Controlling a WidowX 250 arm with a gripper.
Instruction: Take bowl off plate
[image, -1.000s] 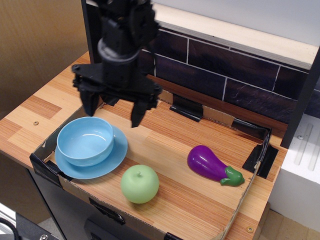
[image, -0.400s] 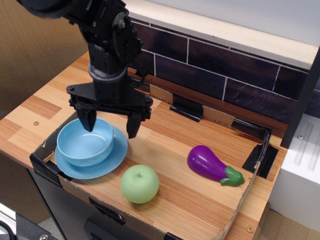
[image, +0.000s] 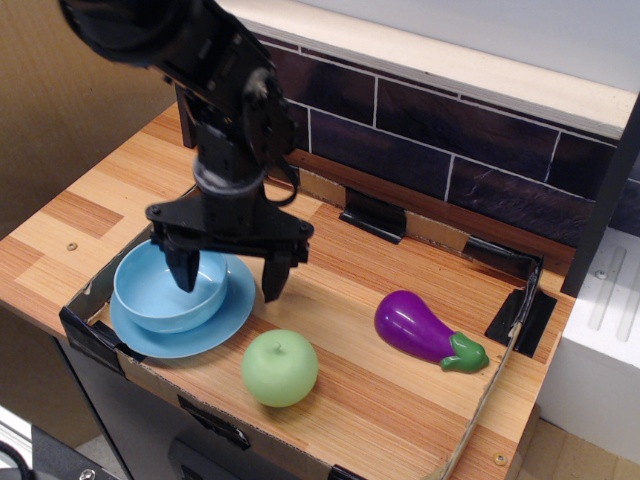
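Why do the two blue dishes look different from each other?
The bowl is deep with tall sides; the plate is flat with only a low rim. The plate is wider and sticks out around the bowl. The bowl sits on top; the plate lies under it on the wood. Both are round, shiny and light blue.

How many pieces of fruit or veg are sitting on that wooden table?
2. A green apple sits near the front edge, just right of the blue plate. A purple eggplant lies further right. The arm could be hiding something small behind it.
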